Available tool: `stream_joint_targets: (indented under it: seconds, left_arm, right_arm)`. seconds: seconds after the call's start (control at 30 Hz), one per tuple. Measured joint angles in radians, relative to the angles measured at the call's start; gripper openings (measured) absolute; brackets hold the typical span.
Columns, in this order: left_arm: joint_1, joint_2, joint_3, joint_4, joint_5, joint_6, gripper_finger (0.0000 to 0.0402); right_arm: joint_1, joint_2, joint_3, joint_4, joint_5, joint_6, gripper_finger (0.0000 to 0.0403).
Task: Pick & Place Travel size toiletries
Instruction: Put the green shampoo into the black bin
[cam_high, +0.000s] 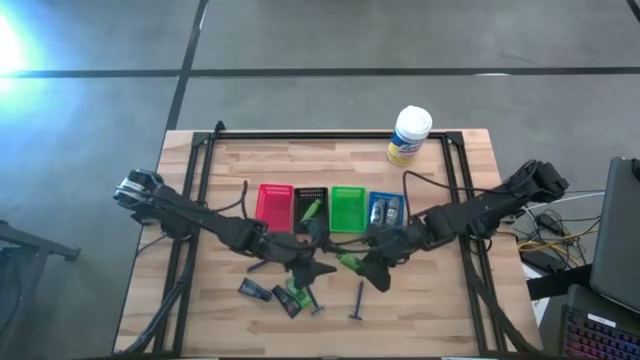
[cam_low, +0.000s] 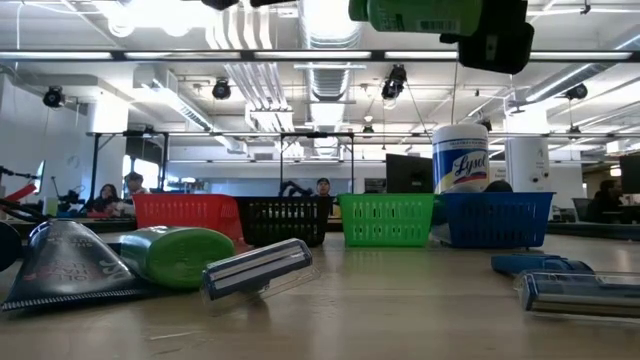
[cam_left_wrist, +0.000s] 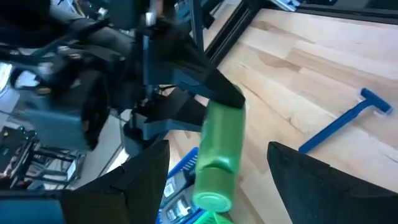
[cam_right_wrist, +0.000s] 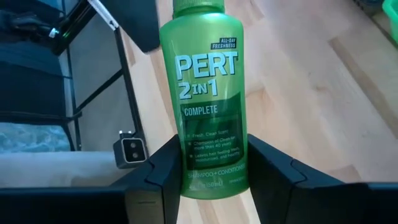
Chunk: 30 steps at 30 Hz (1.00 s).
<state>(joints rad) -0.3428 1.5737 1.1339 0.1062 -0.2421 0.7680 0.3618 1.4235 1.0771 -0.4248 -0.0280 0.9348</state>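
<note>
My right gripper (cam_high: 372, 266) is shut on a green PERT bottle (cam_right_wrist: 207, 93), in the air over the table's middle. The low view shows the green bottle (cam_low: 420, 14) high above the tabletop. My left gripper (cam_high: 312, 268) is open and faces that bottle from the left, its fingers (cam_left_wrist: 146, 177) on either side without touching. On the wood near the front lie a black tube (cam_high: 252, 290), green and black packets (cam_high: 292, 297), a razor (cam_high: 315, 301) and a blue razor (cam_high: 358, 300). A green item (cam_high: 312, 208) lies in the black tray, and grey bottles (cam_high: 386, 209) in the blue tray. My right gripper pinches the green bottle by its base end (cam_right_wrist: 214, 177) between the two fingers (cam_right_wrist: 166, 168). It comes from the table's right, and the bottle runs on ahead of the fingers, cap end away. The bottle is lifted clear of the table, about level.
Red (cam_high: 274, 205), black (cam_high: 309, 195), green (cam_high: 348, 208) and blue (cam_high: 373, 200) trays stand in a row at mid-table. A white canister with a yellow label (cam_high: 409, 135) stands at the far edge. In the low view another green bottle (cam_low: 185, 255) and a razor (cam_low: 255, 268) lie close by.
</note>
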Motion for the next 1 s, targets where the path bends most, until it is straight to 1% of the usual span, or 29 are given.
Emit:
stream_joint_targets:
  seconds: [0.13,0.27,0.37,0.47,0.57,0.7,0.87,1.0]
  left_arm:
    - [0.019,0.031,0.011,0.019,0.029,0.019,0.0275]
    - [0.039,0.079,0.057,0.022,0.042,0.019,0.0273]
    - [0.045,0.107,0.096,-0.002,0.048,0.02,0.0272]
    - [0.044,0.118,0.134,-0.08,0.047,0.024,0.0264]
    - [0.044,0.118,0.147,-0.146,0.048,0.02,0.0246]
    - [0.045,0.112,0.143,-0.141,0.085,0.021,0.0211]
    - [0.044,0.11,0.143,-0.129,0.092,0.022,0.0171]
    - [0.044,0.11,0.143,-0.125,0.093,0.043,0.015]
  right_arm:
    - [0.0,0.0,0.0,0.017,-0.003,0.0,0.0139]
    - [0.0,0.0,0.005,0.02,-0.007,-0.004,0.0139]
    - [0.0,0.0,0.008,0.016,-0.01,-0.01,0.0138]
    - [0.0,0.0,0.008,0.016,-0.01,-0.012,0.0139]
    - [0.0,0.0,0.008,0.016,-0.01,-0.011,0.0139]
    - [0.0,0.0,0.008,0.016,-0.01,-0.019,0.0138]
    - [0.0,0.0,0.009,0.015,-0.011,-0.023,0.014]
    - [-0.007,-0.001,0.009,0.014,-0.019,-0.026,0.0139]
